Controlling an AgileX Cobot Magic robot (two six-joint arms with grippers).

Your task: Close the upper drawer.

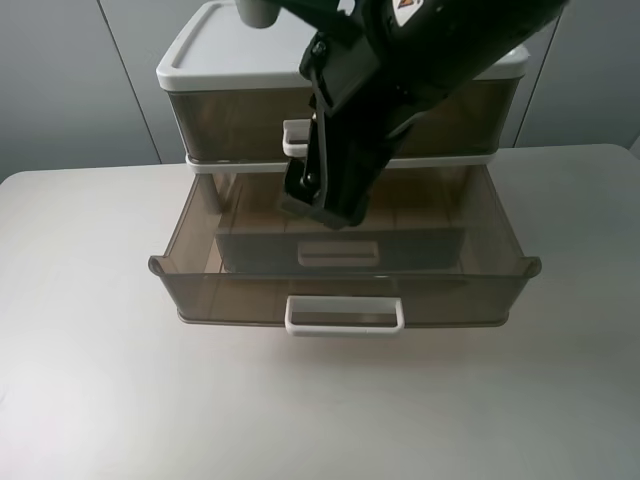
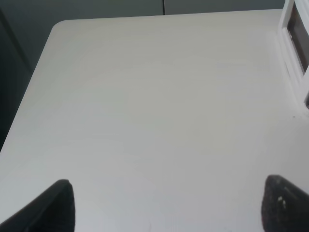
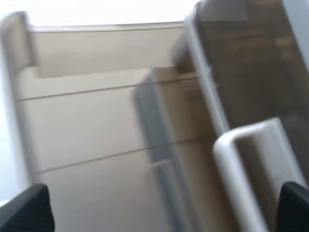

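The upper drawer (image 1: 230, 120) is smoky grey-brown with a white loop handle (image 1: 293, 137). Its front sits flush under the unit's white top (image 1: 220, 50). My right gripper (image 1: 315, 205) hangs just in front of that handle, above the pulled-out lower drawer (image 1: 340, 290). In the right wrist view the gripper (image 3: 159, 212) is open and empty, with the upper drawer's front (image 3: 251, 72) and handle (image 3: 241, 164) close by. My left gripper (image 2: 169, 208) is open over the bare table (image 2: 145, 96) and is out of sight in the exterior high view.
The lower drawer stands far out over the table (image 1: 90, 380), with its white handle (image 1: 345, 315) toward the front edge. The right arm (image 1: 440, 50) covers much of the unit's top right. A corner of the unit (image 2: 294, 48) shows in the left wrist view.
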